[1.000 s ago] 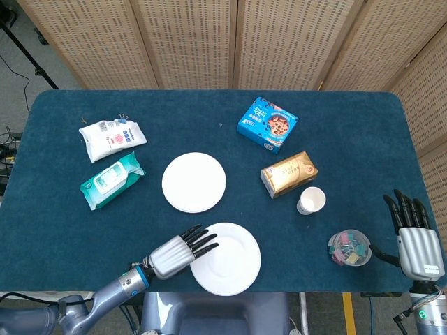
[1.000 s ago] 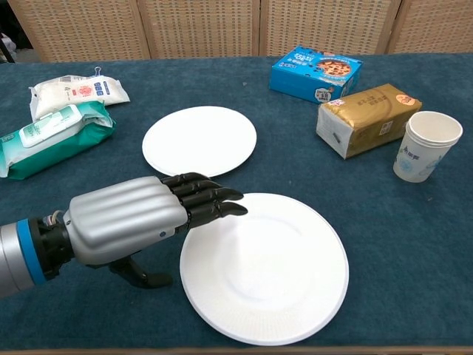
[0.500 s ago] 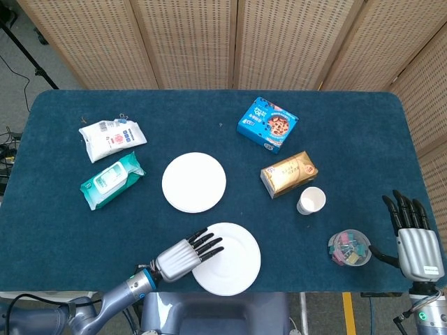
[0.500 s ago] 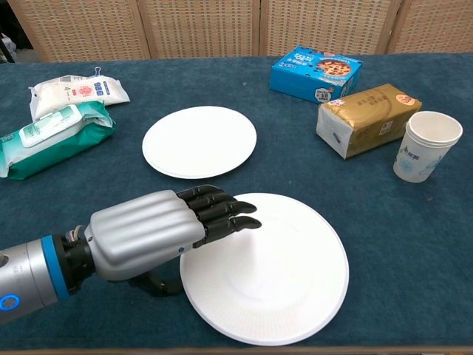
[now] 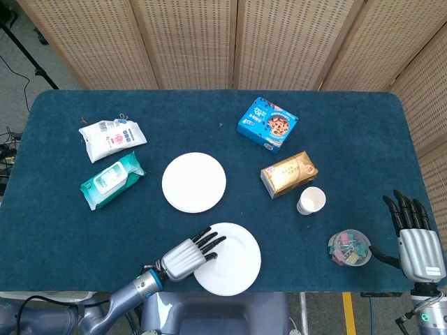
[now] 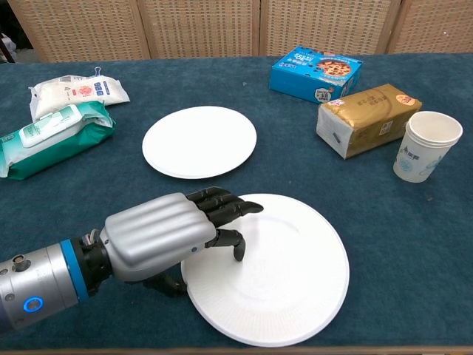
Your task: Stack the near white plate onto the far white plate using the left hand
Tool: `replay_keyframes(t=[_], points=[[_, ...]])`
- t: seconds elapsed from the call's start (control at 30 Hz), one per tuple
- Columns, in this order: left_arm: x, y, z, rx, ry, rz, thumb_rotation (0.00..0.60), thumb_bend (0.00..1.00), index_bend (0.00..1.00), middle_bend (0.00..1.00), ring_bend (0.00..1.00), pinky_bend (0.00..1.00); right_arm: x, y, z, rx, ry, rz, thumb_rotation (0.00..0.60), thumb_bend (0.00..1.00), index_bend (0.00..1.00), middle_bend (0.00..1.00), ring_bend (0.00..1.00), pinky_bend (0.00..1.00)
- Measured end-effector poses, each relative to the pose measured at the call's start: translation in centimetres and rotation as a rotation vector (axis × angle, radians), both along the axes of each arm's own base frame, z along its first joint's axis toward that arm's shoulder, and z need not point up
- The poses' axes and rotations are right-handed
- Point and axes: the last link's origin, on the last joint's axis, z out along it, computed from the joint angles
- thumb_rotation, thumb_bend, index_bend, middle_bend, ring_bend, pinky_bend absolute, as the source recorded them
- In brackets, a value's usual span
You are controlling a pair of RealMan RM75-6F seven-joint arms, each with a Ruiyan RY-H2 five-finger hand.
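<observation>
Left hand (image 6: 159, 238) fingers (image 6: 229, 209) now curled over near white plate (image 6: 288, 281), blue table (image 5: 349, 125).

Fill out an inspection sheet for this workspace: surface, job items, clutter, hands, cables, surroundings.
Surface: dark blue cloth-covered table.
Job's things: near white round plate at the front edge, flat on the cloth; far white round plate behind it, apart and bare.
Clutter: blue biscuit box, gold foil packet, white paper cup, clear tub of coloured clips, green wet-wipe pack, white pouch.
Hands: left hand over the near plate's left rim, one fingertip bent down onto it, plate not lifted; right hand level by the clip tub, fingers apart, holding nothing.
Cables: black cable on the floor at far left.
Surroundings: wicker folding screen behind the table.
</observation>
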Motion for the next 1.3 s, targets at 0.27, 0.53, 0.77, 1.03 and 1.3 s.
replay_keyframes(t=[0.27, 0.53, 0.77, 1.03, 1.3], points=[[0.1, 0.5, 0.3, 0.017, -0.038, 0.022, 0.6, 0.49, 0.83, 0.0, 0.0, 0.0, 0.1, 0.1, 0.0, 0.002, -0.001, 0.003, 0.6, 0.0, 0.0, 0.0, 0.0, 0.0], [1.1, 1.7, 1.8, 0.053, -0.198, 0.049, 0.6, 0.51, 0.97, 0.0, 0.0, 0.0, 0.2, 0.1, 0.0, 0.002, -0.002, 0.007, 0.6, 0.0, 0.0, 0.0, 0.0, 0.0], [1.6, 3.3, 3.4, 0.1, -0.292, 0.063, 0.6, 0.51, 0.99, 0.0, 0.0, 0.0, 0.2, 0.2, -0.1, 0.006, -0.002, 0.008, 0.6, 0.0, 0.0, 0.0, 0.0, 0.0], [2.0, 5.0, 4.8, 0.141, -0.337, 0.092, 0.6, 0.51, 0.99, 0.0, 0.0, 0.0, 0.2, 0.2, -0.1, 0.006, -0.003, 0.009, 0.6, 0.0, 0.0, 0.0, 0.0, 0.0], [2.5, 7.4, 7.1, 0.217, -0.395, 0.12, 0.6, 0.51, 1.0, 0.0, 0.0, 0.0, 0.2, 0.2, 0.0, 0.005, -0.007, 0.009, 0.6, 0.0, 0.0, 0.0, 0.0, 0.0]])
